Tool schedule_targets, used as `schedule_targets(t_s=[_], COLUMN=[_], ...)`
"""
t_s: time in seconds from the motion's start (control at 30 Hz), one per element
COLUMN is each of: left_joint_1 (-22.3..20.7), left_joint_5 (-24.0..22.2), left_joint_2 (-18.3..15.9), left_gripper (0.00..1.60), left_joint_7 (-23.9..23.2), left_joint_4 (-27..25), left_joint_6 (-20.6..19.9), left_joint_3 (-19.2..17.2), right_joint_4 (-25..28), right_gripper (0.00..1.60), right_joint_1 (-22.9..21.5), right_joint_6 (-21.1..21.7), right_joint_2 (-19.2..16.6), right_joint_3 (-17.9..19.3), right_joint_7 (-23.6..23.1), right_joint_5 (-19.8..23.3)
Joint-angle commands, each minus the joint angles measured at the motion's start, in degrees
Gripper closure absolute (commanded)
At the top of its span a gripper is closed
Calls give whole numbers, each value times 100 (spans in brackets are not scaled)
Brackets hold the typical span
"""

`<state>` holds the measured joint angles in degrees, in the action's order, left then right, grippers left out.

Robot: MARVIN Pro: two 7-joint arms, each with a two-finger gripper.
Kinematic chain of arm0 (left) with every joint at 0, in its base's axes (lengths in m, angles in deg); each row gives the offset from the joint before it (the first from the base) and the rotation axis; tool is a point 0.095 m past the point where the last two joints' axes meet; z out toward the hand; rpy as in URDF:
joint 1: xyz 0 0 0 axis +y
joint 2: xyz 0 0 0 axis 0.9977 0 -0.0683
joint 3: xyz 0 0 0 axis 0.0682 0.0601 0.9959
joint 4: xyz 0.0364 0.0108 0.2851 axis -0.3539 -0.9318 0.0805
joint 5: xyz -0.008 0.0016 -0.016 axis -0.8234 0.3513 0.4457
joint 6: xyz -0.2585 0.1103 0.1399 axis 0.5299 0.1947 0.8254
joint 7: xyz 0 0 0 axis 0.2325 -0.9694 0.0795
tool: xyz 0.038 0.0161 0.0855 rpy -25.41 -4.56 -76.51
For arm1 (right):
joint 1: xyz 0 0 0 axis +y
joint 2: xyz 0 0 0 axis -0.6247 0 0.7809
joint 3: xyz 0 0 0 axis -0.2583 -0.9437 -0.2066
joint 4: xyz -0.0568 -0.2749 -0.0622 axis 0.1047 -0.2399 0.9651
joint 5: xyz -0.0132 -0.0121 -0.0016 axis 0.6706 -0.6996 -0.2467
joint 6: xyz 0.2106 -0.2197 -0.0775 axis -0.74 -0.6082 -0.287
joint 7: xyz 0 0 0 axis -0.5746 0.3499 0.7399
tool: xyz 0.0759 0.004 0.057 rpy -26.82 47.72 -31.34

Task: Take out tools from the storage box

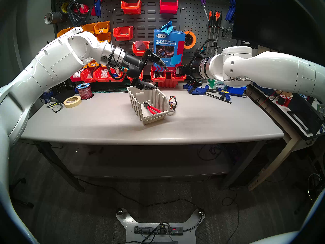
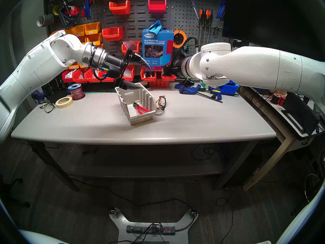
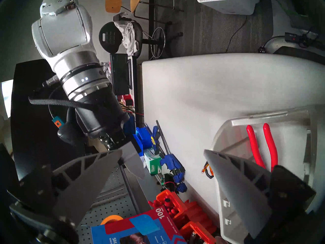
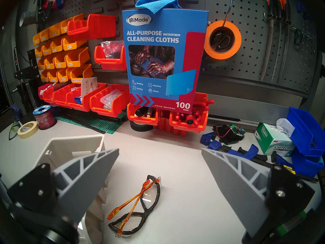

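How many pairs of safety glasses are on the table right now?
2. The orange-armed glasses lie folded on the table, just right of the storage box. The green-framed glasses sit at the far left beside the masking tape.

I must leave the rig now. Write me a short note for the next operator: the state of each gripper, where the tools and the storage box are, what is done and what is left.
Left gripper: open, empty, raised over the back end of the storage box.
Right gripper: open, empty, raised above the table, to the right of the box.
Box: middle of the table.
Done: the safety glasses are out, folded on the table close beside the box's right wall.
Left: the red-handled pliers lie on the box floor near its low front lip. Take them out and set them on the table.
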<state>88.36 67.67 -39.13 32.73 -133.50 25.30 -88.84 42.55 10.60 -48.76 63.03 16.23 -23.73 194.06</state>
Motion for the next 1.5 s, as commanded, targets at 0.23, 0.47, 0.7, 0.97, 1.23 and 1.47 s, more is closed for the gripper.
schedule_targets(t_s=[0.23, 0.47, 0.7, 0.97, 1.23, 1.47], left_joint_1=[-39, 13, -111, -184, -150, -258], left_joint_5=[174, 422, 841, 1235, 1306, 1284], left_joint_2=[23, -124, 66, 565, 908, 1057], left_gripper=[0, 0, 0, 0, 0, 0], left_joint_7=[157, 325, 379, 427, 324, 102], left_joint_4=[3, -161, 156, 908, 1387, 1584], left_joint_6=[-7, -7, -7, -7, -7, -7], left_joint_3=[-211, -319, -359, -233, 0, 253], right_joint_4=[-11, -11, -12, -13, -14, -15], right_gripper=[0, 0, 0, 0, 0, 0], right_joint_1=[-109, -109, -108, -106, -105, -104], right_joint_6=[-9, -9, -9, -11, -12, -13], right_joint_2=[-9, -9, -9, -8, -8, -7], right_joint_3=[69, 69, 69, 69, 68, 68], right_joint_7=[9, 9, 8, 7, 6, 5], right_joint_5=[-28, -28, -27, -26, -24, -24])
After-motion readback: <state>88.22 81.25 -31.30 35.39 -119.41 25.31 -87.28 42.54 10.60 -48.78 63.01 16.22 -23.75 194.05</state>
